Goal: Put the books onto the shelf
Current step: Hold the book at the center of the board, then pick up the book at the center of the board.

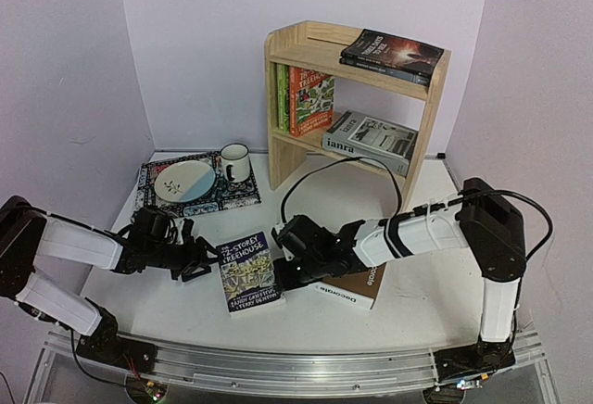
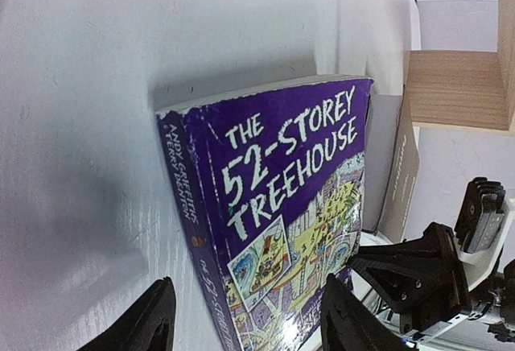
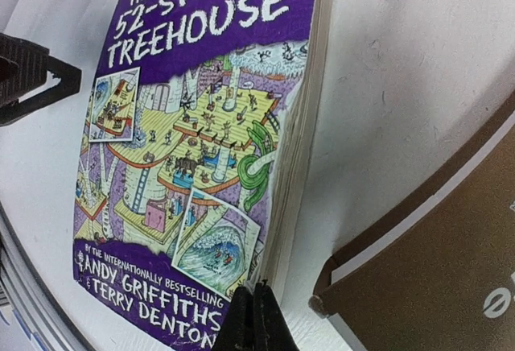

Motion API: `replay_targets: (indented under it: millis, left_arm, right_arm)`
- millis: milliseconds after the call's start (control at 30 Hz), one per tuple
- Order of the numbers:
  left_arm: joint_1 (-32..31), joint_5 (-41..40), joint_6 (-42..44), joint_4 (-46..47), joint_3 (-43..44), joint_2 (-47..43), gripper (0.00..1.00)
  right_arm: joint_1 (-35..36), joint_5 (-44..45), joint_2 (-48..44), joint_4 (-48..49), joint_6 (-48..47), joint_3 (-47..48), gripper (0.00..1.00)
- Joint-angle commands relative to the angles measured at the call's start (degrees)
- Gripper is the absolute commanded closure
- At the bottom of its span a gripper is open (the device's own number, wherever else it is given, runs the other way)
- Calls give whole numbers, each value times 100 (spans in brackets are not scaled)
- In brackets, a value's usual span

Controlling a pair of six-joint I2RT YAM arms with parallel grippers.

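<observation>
Flanking the Treehouse paperback on the table

The purple "52-Storey Treehouse" paperback [image 1: 247, 274] is laid flat on the white table [image 1: 408, 302], well apart from the pine shelf [image 1: 435, 98]. Its spine edge is seen between the spread jaws of the left gripper [image 1: 202, 263]. The jaws of the right gripper [image 3: 253, 323] are pressed together at the page edge, pinching nothing. The "Decorate" book [image 1: 347, 295] is laid just beside.
</observation>
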Motion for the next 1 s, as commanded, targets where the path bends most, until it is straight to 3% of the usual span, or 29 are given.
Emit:
replay_targets:
  millis: [0,533,967]
  left_arm:
    - [7,220,-72,182,-65,78,39]
    - [-119,634,-252,438,49,498,39]
    - [-163,1367,-1218,2192,-85,445,47]
  right_arm:
    - [50,-165,-92,-128,-16,-47,100]
    - [58,-286,203,-1,-127,180,100]
    - [60,-253,213,23,-114,-23,100]
